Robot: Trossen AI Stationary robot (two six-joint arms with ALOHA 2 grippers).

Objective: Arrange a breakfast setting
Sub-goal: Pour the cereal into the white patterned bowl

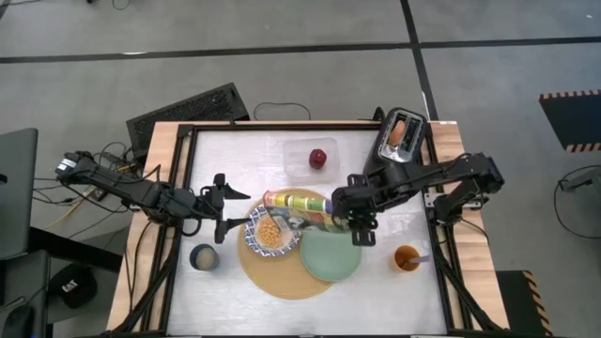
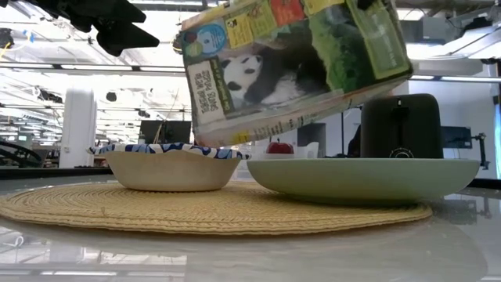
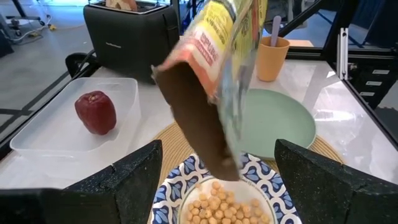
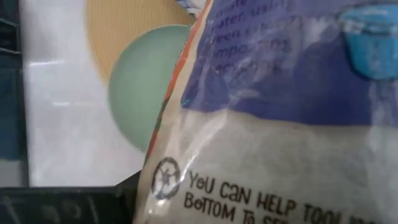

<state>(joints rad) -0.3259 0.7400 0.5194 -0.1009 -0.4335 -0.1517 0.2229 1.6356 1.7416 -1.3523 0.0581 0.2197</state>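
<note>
My right gripper (image 1: 355,218) is shut on the colourful panda cereal box (image 1: 300,208), which is tipped over the blue-and-white bowl (image 1: 270,233). The bowl holds cereal balls (image 3: 224,208) and stands on the round tan mat (image 1: 282,274) beside the pale green plate (image 1: 331,255). My left gripper (image 1: 222,202) is open and empty, just left of the bowl. The red apple (image 1: 319,158) lies in a clear container. The toast slice (image 1: 398,131) stands in the black toaster's slot. A pale spoon handle (image 3: 275,28) sticks out of an orange cup. My right gripper holds the cereal box near its closed bottom end (image 1: 334,216), pinched between the two fingers. The fingers come from the table's right and lie across the box. The box is lifted clear and tipped, with its open flap end (image 3: 202,124) down over the bowl.
The clear container (image 1: 300,155) sits at the far middle and the black toaster (image 1: 402,141) at the far right. The orange cup (image 1: 406,258) stands right of the plate. A small grey cup (image 1: 203,256) stands left of the mat. A keyboard (image 1: 188,113) lies beyond the table's far left.
</note>
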